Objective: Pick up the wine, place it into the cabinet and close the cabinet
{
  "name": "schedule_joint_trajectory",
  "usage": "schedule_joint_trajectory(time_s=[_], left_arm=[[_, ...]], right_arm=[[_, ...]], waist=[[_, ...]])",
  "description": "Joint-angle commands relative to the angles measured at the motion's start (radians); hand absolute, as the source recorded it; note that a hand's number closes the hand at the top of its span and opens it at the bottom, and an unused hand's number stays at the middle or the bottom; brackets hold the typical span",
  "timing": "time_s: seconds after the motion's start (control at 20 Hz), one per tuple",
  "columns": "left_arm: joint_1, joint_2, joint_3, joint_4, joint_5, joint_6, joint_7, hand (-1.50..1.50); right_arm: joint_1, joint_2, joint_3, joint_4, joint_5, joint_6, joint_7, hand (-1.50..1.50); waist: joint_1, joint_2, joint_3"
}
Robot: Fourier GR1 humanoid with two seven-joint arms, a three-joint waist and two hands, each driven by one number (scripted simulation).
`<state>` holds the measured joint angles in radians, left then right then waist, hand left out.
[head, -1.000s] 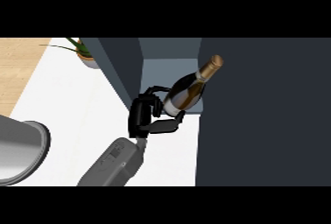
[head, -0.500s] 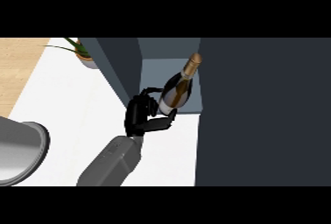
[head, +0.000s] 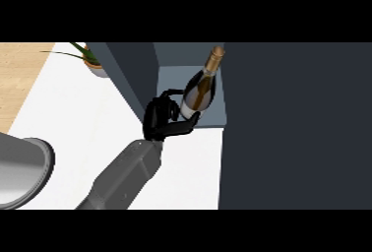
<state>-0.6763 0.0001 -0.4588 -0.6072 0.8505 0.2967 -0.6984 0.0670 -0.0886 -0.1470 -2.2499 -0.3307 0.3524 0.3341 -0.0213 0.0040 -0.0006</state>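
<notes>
Where the cabinet (head: pixel 138 74) opens, wine (head: pixel 200 91) held in hand (head: pixel 163 118).

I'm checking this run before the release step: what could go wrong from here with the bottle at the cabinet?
1. The wine bottle is tilted, its gold neck leaning toward the dark cabinet door; it might clip the door edge going further in.
2. The hand grips only the bottle's lower end, so if released while tilted, it could tip over inside.
3. The bottle's base sits near the shelf's front edge; closing early might strike it.
</notes>
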Motion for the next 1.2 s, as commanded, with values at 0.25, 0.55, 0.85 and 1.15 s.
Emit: schedule_joint_trajectory(time_s=[0.25,0.55,0.85,1.15], left_arm=[[-0.112,0.0,-0.019,0.099,0.109,-0.032,0.008,1.5],[-0.237,0.0,0.021,0.22,0.154,-0.067,0.002,1.5],[-0.267,0.0,-0.01,0.258,0.212,-0.016,0.015,1.5],[-0.317,0.0,0.023,0.409,0.186,-0.07,0.014,1.5]], right_arm=[[0.018,0.01,0.007,0.021,0.013,0.009,-0.011,-1.5],[0.019,0.046,0.078,-0.027,0.053,-0.01,0.002,-1.5],[-0.113,-0.023,-0.015,0.071,-0.015,-0.013,0.016,-1.5],[-0.018,0.032,0.043,0.041,0.041,0.007,-0.045,-1.5]], waist=[[-0.003,0.001,0.0],[-0.015,0.004,0.0],[-0.025,0.009,0.0],[-0.031,0.012,0.0]])
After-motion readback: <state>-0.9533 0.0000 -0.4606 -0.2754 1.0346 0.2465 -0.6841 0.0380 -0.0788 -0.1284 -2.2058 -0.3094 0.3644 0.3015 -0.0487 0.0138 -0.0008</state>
